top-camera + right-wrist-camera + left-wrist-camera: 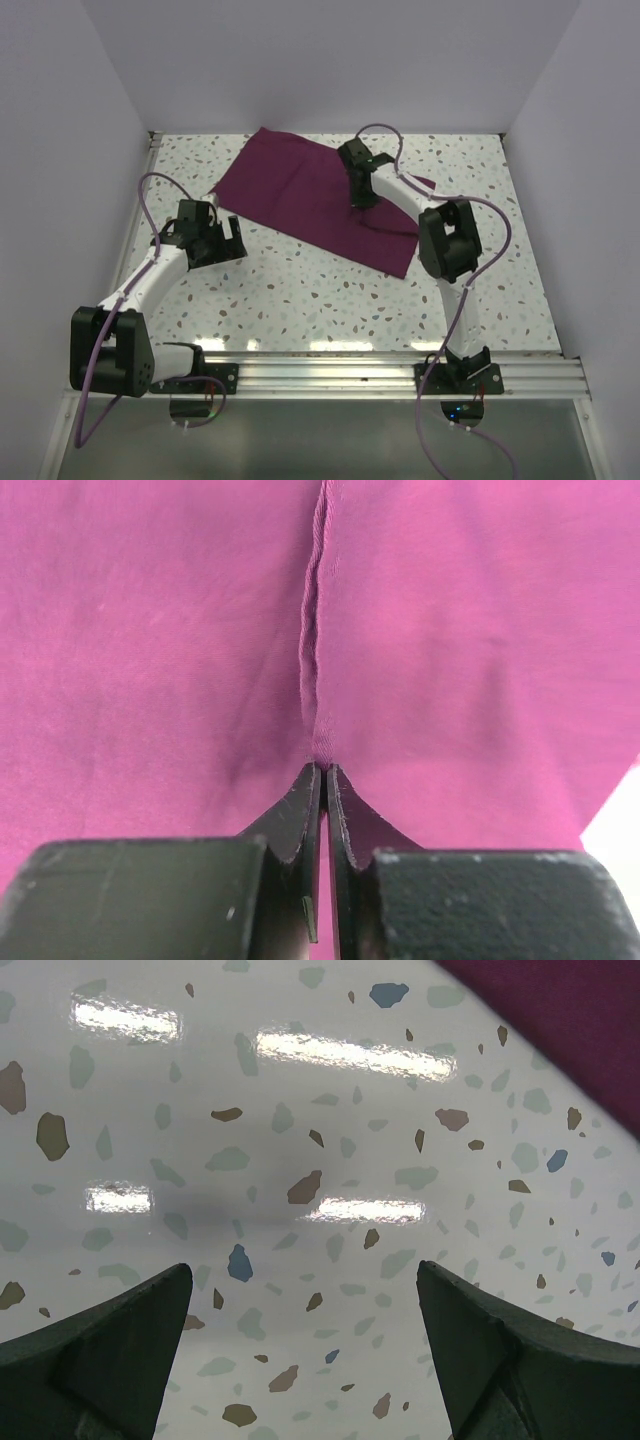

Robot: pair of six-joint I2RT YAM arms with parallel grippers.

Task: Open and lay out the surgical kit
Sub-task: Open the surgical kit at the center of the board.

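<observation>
White table (300,300), flecked with grey, brown and blue chips, is all that lies under my left tool (303,1280), which hangs over bare surface just beside the near-left edge of the cloth wrap (300,185) without touching it. Its fingers (110,1360) stand wide apart with nothing between them, and my left wrist view catches only a corner of the maroon fabric at the upper right. The wrap lies flat in the far middle of the table, turned at an angle. Further right, my right tool (325,775) is down on the wrap's right part, its fingers (295,815) pressed together on a thin raised ridge of cloth that runs away from the tips.
</observation>
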